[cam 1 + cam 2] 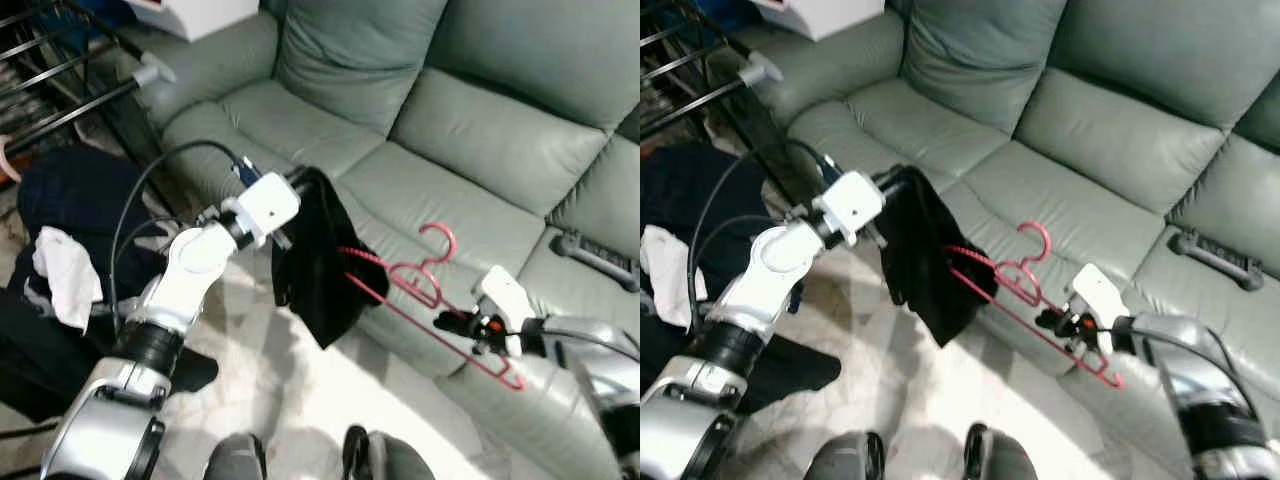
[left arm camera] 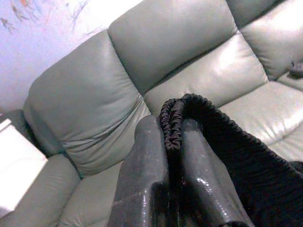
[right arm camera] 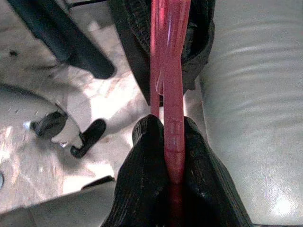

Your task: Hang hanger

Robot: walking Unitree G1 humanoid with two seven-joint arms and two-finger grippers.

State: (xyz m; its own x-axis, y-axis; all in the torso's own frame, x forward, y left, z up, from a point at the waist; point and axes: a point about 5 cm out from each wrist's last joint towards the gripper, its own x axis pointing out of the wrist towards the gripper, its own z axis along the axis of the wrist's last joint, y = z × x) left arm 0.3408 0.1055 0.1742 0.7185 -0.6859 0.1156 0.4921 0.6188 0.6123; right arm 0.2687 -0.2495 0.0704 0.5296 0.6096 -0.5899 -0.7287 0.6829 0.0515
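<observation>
In front of the grey-green sofa (image 1: 420,150), the robot holds a dark garment (image 1: 318,262) and a pink hanger (image 1: 425,290) between its two arms. The left gripper (image 2: 174,142) is pressed together on the garment's ribbed edge, the cloth hanging limp below it. The right gripper (image 3: 173,156) pinches one end of the hanger, its fingers (image 3: 147,189) tight on either side of the plastic bar.

The hanger lies above the seat's front edge, at about 3 o'clock from the garment. Its long axis runs from roughly 10 o'clock, where the far arm vanishes into the cloth, down to 4 o'clock at the gripped end. The hook points up toward 12 o'clock, free of anything.

The step in hand appears to be dressing the hanger, not yet hanging it. A drying rack (image 1: 60,80) stands at 10 o'clock from the left gripper. Next, the hanger probably needs seating in the garment's shoulders, then the hook must be carried to a rail, kept upright.
</observation>
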